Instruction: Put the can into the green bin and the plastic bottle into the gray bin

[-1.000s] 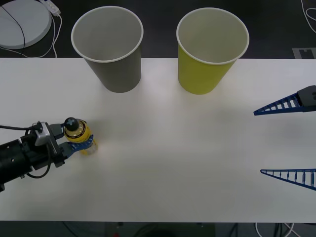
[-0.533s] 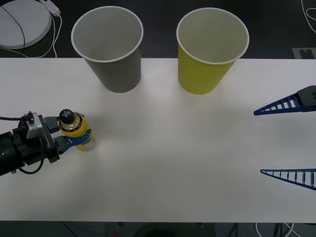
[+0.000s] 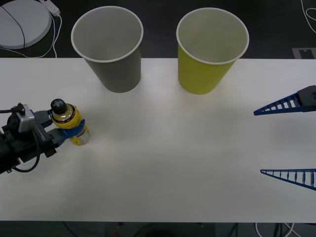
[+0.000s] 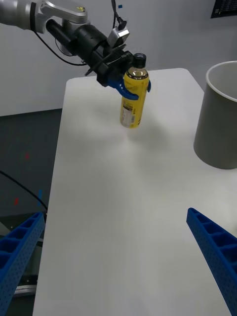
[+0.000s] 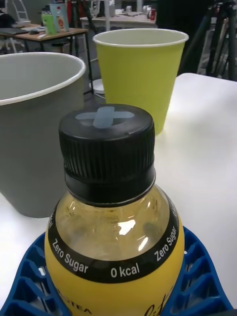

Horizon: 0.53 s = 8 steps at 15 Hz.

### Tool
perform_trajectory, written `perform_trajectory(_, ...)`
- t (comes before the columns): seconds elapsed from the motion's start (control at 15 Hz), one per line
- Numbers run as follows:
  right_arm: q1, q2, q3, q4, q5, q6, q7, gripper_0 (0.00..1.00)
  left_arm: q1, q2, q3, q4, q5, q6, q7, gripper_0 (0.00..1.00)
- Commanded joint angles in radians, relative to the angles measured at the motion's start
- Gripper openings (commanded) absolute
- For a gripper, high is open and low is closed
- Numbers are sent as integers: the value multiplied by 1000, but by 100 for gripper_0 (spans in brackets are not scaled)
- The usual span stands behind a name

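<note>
The plastic bottle (image 3: 69, 123) stood upright near the left edge of the white worktop (image 3: 168, 163), its black cap (image 5: 106, 148) on top and its yellow label facing out. In the right wrist view it looked lifted just clear of the surface, with a faint shadow under it, though I could not be sure its base was off the top. The left gripper (image 3: 63, 132) was clamped round its yellow body, one blue ribbed finger (image 4: 129, 92) curling across the front of the label and the dark arm reaching in from the left edge. From the left wrist view the blue fingers (image 5: 197, 276) cupped the bottle on both sides below the band reading "Zero Sugar 0 kcal".

The gray bin (image 3: 114, 71) stood upright at the far edge of the worktop, left of centre, well apart from the bottle. The green bin (image 3: 203, 74) stood beside it to the right, also at the far edge, the two cups apart from one another.

Over by the right edge the right gripper (image 3: 289, 139) hung with its two blue fingers spread wide, holding nothing.
</note>
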State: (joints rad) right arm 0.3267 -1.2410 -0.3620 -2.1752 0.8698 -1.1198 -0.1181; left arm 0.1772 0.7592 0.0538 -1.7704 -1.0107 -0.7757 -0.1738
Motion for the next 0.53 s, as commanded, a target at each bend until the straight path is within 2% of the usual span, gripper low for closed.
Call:
perform_trajectory(0.07,0,0,0,0,0,0,0,100,42,19,0,-63,4,84,50,0)
perform_trajectory(0.2,0,0,0,0,0,0,0,100,70,51,0,-104,4,136,76,0)
perform_trajectory(0.53,0,0,0,0,0,0,0,100,77,167,12,-107,40,139,131,0)
